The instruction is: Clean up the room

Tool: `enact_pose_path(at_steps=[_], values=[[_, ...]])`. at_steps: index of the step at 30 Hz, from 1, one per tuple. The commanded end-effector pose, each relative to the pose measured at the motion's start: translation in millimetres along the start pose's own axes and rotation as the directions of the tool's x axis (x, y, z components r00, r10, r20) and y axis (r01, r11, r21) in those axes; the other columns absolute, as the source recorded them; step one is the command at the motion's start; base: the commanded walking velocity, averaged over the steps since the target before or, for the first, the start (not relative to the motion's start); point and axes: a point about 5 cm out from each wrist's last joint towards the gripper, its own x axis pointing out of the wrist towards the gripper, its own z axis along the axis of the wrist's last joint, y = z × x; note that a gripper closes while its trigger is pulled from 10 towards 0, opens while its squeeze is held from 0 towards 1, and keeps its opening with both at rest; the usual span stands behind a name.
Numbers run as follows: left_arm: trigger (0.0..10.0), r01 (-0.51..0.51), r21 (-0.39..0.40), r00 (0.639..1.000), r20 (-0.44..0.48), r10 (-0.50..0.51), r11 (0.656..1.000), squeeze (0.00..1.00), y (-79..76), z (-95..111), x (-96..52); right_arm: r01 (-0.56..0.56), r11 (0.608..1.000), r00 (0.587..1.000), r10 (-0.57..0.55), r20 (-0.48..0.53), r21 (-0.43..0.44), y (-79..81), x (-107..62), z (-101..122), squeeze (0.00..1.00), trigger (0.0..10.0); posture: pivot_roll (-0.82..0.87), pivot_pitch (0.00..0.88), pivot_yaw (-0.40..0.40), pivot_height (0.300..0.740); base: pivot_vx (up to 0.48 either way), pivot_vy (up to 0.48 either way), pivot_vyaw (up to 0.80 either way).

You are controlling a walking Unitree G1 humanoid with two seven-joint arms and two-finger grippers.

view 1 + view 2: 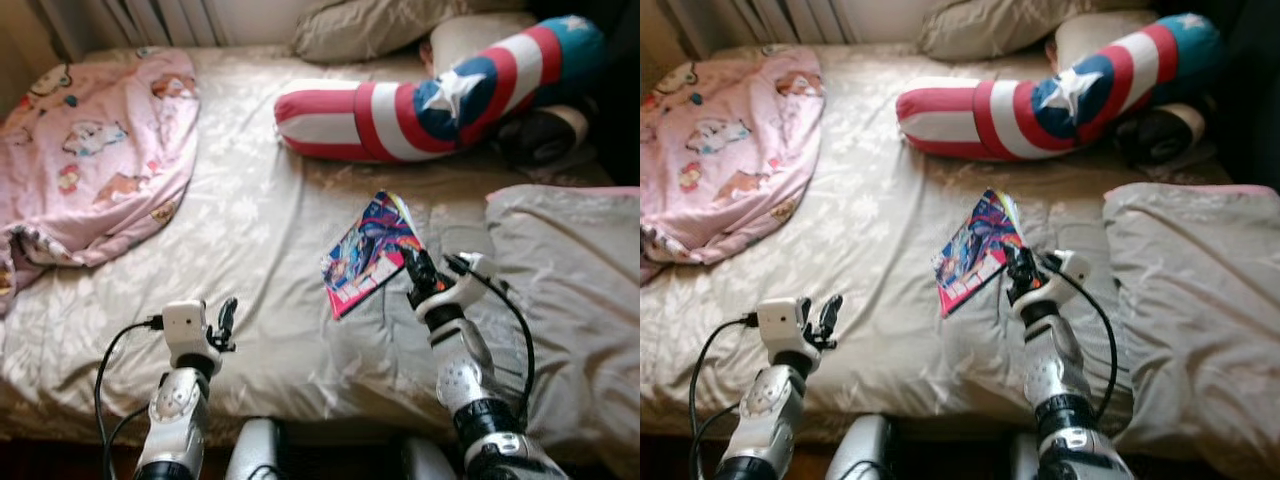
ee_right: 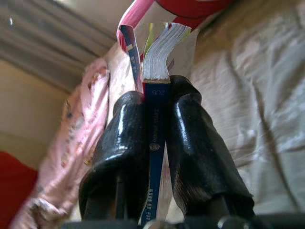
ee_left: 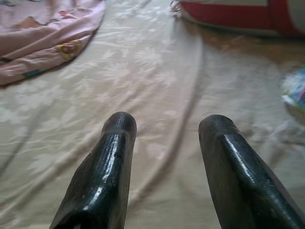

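Right wrist view: right pincer (image 2: 155,143) clamped on comic book (image 1: 370,252), cover cropped; left pincer (image 3: 167,157) apart.

Pale bed, bright cushion, loud comic cover

The beige bedsheet (image 1: 260,220) carries a faint pale floral print. The soft pink blanket (image 1: 95,150) is dotted with cartoon figures in white, red and blue. The long bolster cushion (image 1: 430,95) shows red and white stripes, then a blue band with a white star. The thin paperback comic book (image 1: 368,255) has a blue, magenta and pink cover, a dark blue spine and white page edges. The plain grey-beige duvet (image 1: 570,290) has a pink edge.
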Motion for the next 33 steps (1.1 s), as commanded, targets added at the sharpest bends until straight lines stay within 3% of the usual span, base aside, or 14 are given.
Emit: enact_pose_path(at_steps=[1, 5, 9, 10, 11, 14, 22, 28, 33], values=[[10.0, -0.003, 0.026, 1.0, -0.02, 0.003, 1.0, 0.0, 8.3, -1.6, -6.6, 0.069, 0.995, 0.997, -0.07, 0.019, 0.075, -11.0, -1.1, 2.5, 0.0, 10.0, 0.13, 0.234, 0.091, 0.657, 0.0, 0.0, 0.0], [10.0, 0.003, 0.06, 0.999, -0.032, -0.001, 0.998, 0.0, 17.0, -0.2, -19.1, 0.278, 0.961, 0.96, -0.277, -0.029, 0.019, -41.6, -17.0, -1.4, 0.0, 10.0, 0.16, 0.267, 0.122, 0.657, 0.0, 0.0, 0.0], [10.0, 0.013, 0.073, 0.999, -0.047, -0.009, 0.997, 0.0, 18.5, -1.6, -24.4, 0.36, 0.932, 0.933, -0.358, -0.046, 0.037, -55.7, -27.2, -2.8, 0.0, 10.0, 0.17, 0.281, 0.132, 0.657, 0.0, 0.0, 0.0], [10.0, 0.022, 0.082, 0.998, -0.055, -0.017, 0.996, 0.0, 20.0, -1.5, -30.6, 0.415, 0.909, 0.909, -0.413, -0.06, 0.032, -65.5, -36.1, -5.4, 0.0, 10.0, 0.18, 0.3, 0.143, 0.657, 0.0, 0.0, 0.0], [10.0, 0.022, 0.082, 0.998, -0.055, -0.017, 0.996, 0.0, 20.0, -1.5, -30.6, 0.415, 0.909, 0.909, -0.413, -0.06, 0.032, -65.5, -36.1, -5.4, 0.0, 10.0, 0.18, 0.3, 0.143, 0.657, 0.0, 0.0, 0.0], [10.0, 0.025, 0.094, 0.997, -0.072, -0.018, 0.995, 0.0, 20.7, -1.3, -40.1, 0.523, 0.851, 0.847, -0.526, -0.08, -0.054, -84.9, -57.2, -10.6, 0.0, 10.0, 0.2, 0.337, 0.158, 0.657, 0.0, 0.0, 0.0], [10.0, 0.035, 0.103, 0.994, -0.103, -0.024, 0.994, 0.0, 22.7, -0.2, -52.0, 0.558, 0.828, 0.824, -0.56, -0.088, -0.046, -91.5, -68.5, -18.0, 0.0, 10.0, 0.21, 0.364, 0.17, 0.657, 0.0, 0.0, 0.0], [10.0, 0.044, 0.113, 0.992, -0.124, -0.03, 0.993, 0.0, 23.6, 0.0, -56.4, 0.627, 0.778, 0.778, -0.625, -0.063, 0.041, -96.0, -76.2, -22.5, 0.0, 10.0, 0.21, 0.371, 0.174, 0.657, 0.0, 0.0, 0.0], [10.0, 0.053, 0.121, 0.991, -0.129, -0.037, 0.991, 0.0, 22.9, 1.7, -58.4, 0.677, 0.706, 0.722, -0.692, -0.003, 0.208, -103.5, -86.1, -20.3, 0.0, 10.0, 0.21, 0.374, 0.176, 0.657, 0.0, 0.0, 0.0]])
